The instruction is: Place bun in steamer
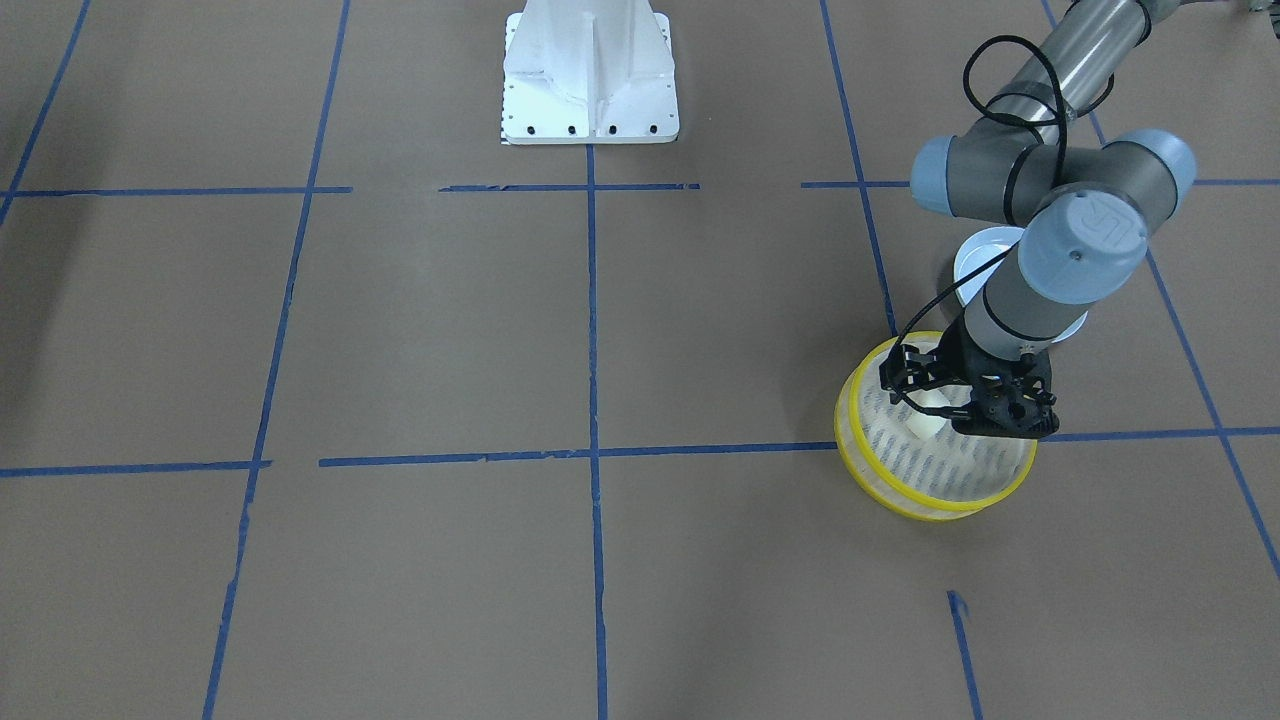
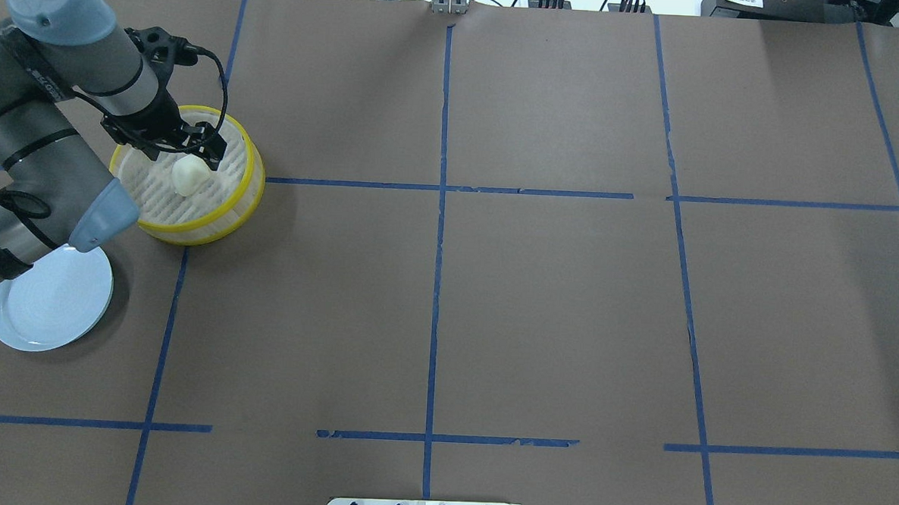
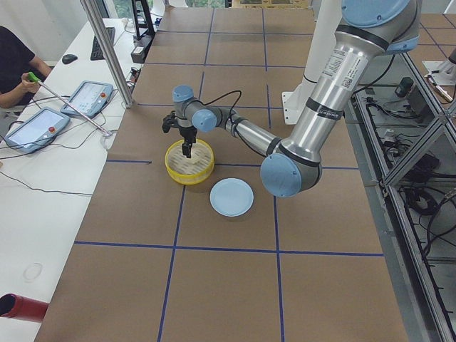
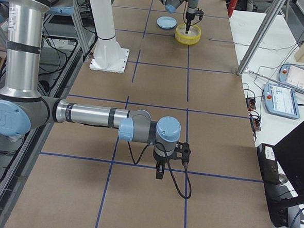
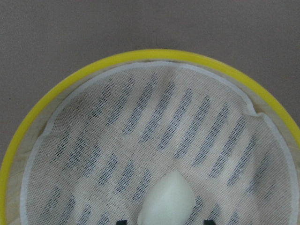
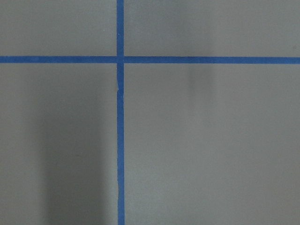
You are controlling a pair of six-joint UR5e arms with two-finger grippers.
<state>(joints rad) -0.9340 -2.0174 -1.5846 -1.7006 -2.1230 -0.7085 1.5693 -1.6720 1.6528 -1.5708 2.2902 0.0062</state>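
The steamer (image 2: 249,187), a round yellow-rimmed basket with a slotted pale bottom, stands at the table's far left. The bun (image 2: 189,176), a small cream-white lump, lies on the steamer's bottom, and the left wrist view shows it too (image 5: 168,199). My left gripper (image 2: 184,157) reaches down inside the steamer. Its fingertips (image 5: 122,221) stand either side of the bun with a wide gap, so it is open. My right gripper (image 4: 159,174) hangs over bare table far from the steamer. I cannot tell whether it is open or shut.
A pale blue ridged plate (image 2: 49,303) lies on the table beside the steamer, partly under my left arm. The white robot base (image 1: 590,70) stands at the table's middle edge. Blue tape lines cross the brown table.
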